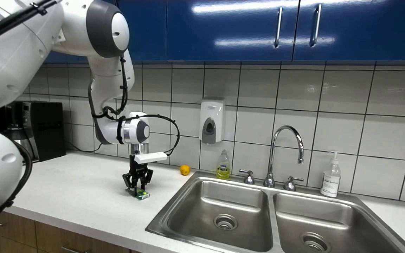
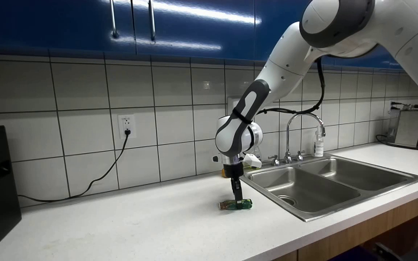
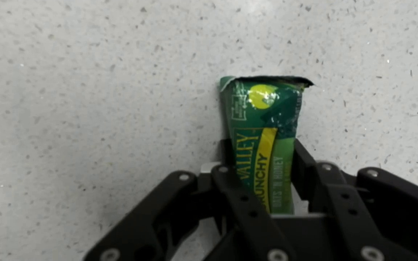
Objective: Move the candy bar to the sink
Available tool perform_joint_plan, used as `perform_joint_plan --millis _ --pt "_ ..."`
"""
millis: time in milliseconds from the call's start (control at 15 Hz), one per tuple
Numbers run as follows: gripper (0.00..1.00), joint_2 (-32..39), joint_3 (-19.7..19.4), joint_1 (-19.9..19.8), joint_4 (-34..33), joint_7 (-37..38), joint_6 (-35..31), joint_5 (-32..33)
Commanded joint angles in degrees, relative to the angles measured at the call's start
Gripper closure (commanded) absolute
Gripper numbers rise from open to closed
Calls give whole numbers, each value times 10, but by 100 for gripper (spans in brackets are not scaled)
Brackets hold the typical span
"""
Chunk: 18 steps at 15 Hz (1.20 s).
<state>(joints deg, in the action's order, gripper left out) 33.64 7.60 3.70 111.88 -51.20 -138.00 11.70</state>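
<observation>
Candy bar [image 3: 263, 108], green wrapper, lying on the counter [image 1: 83, 182] between its front and back edges, near the side edge of the sink [image 1: 158, 226]. Gripper [image 3: 263, 156], one; jaws clamped on the bar's long sides. Foreseeable faults: slick wrapper under a light pinch may let the bar swivel or slip; too low a lift may catch an end on the sink's edge. Obscured: one end of the bar, covered by the gripper in the wrist view; the sink's front edge, partly cut off in an exterior view; firmness of grip, unreadable.
</observation>
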Motion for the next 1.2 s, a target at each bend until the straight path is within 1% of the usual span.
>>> perform_joint_plan --millis 0,467,867,1000,1133 --pt "86 6 5 -4 -19 -10 25 11" --pt "86 -9 2 5 -28 -3 39 19" --pt "86 -30 2 10 -27 -1 34 32" --pt "86 -37 4 7 -24 -1 33 27" --pt "86 -43 3 6 -19 17 31 17"
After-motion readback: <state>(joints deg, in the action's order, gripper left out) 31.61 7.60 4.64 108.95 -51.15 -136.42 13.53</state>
